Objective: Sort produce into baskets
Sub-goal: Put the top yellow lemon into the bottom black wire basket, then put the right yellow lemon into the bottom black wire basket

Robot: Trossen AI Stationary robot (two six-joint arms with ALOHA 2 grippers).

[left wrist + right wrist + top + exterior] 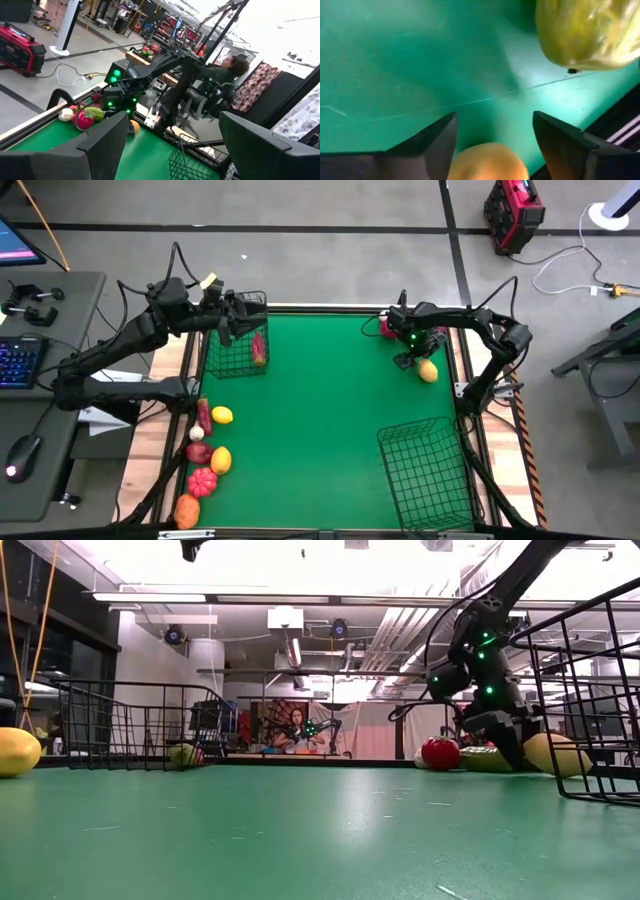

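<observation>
Between the parted fingers (pixel 560 145) of the right gripper (pixel 408 361), low at the green table's (pixel 320 430) far right corner, sits a yellow-orange toy fruit (pixel 487 162), not clamped. Just beside it lie a yellow-green fruit (pixel 590 32) and a red tomato-like piece (pixel 440 753), crowding the table's black rim. Nearer on that side stands the larger dark wire-mesh basket (pixel 425 475), well apart. Left gripper (pixel 235 315) hangs over the smaller wire basket (pixel 238 340) at the far left, fingers (pixel 100 147) apart, holding nothing; a red and yellow piece (pixel 259 348) lies inside. More produce (pixel 205 455) lines the near left edge; the table's middle is open.
</observation>
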